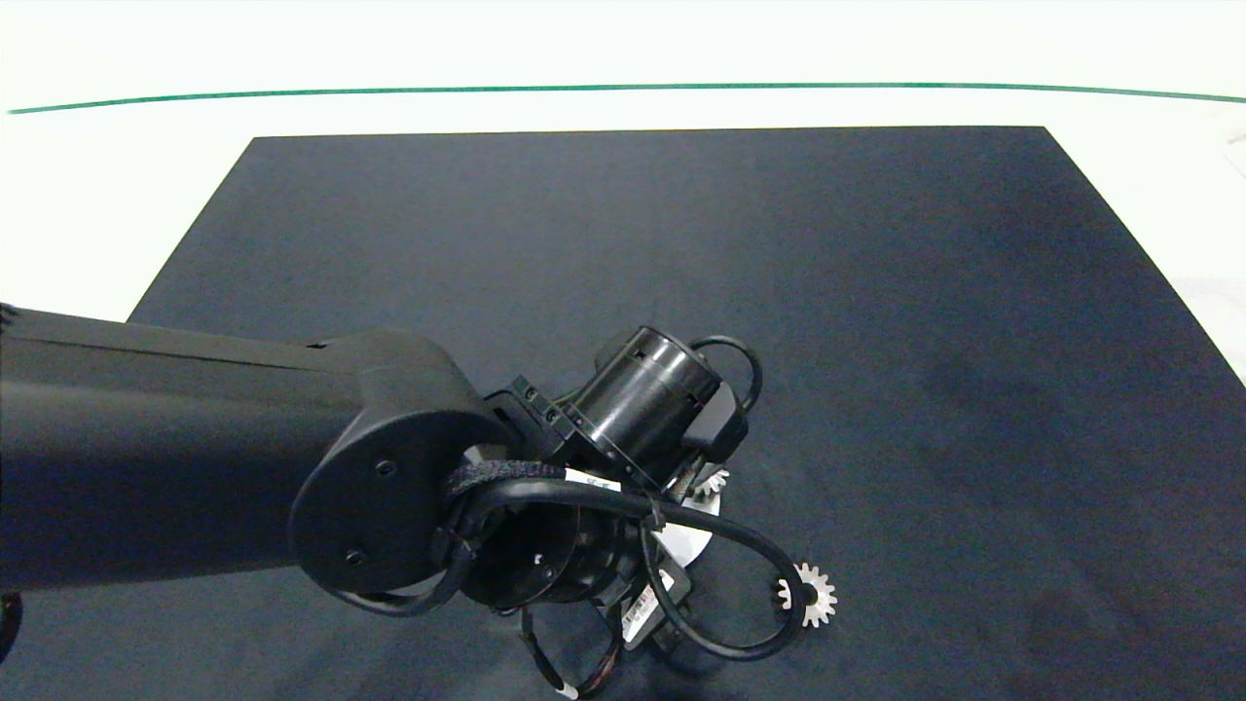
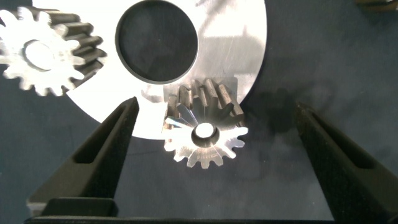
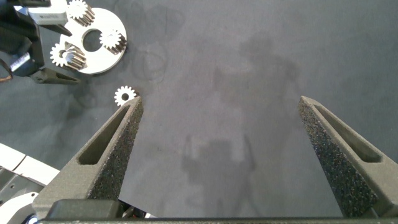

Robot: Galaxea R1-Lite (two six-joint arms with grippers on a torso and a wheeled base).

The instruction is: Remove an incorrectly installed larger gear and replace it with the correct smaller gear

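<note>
Over the round silver plate (image 2: 249, 37) hangs the left gripper (image 2: 216, 106), its arm covering most of the plate in the head view. Its two fingers (image 2: 115, 149) are spread wide and hold nothing. Between them stands the larger gear (image 2: 205, 134), at the rim of the plate and partly over the plate's edge, with its pointed teeth clear of both fingers. Beside it the plate has a dark round hole (image 2: 157, 40). On the other side of this hole, also at the rim of the plate, sits a blunt-toothed gear (image 2: 46, 50).

The right wrist view shows a third gear on the plate (image 3: 79, 9), near the rim and apart from the other two.

Off the plate and near its edge, the smaller gear (image 1: 821, 596) lies flat and alone on the dark mat (image 1: 876, 292). In the head view a black cable (image 1: 740, 545) of the left arm crosses in front of it.

The right gripper (image 3: 219, 101) is well apart from the plate, over a bare part of the mat. Its fingers are also wide apart and hold nothing.
</note>
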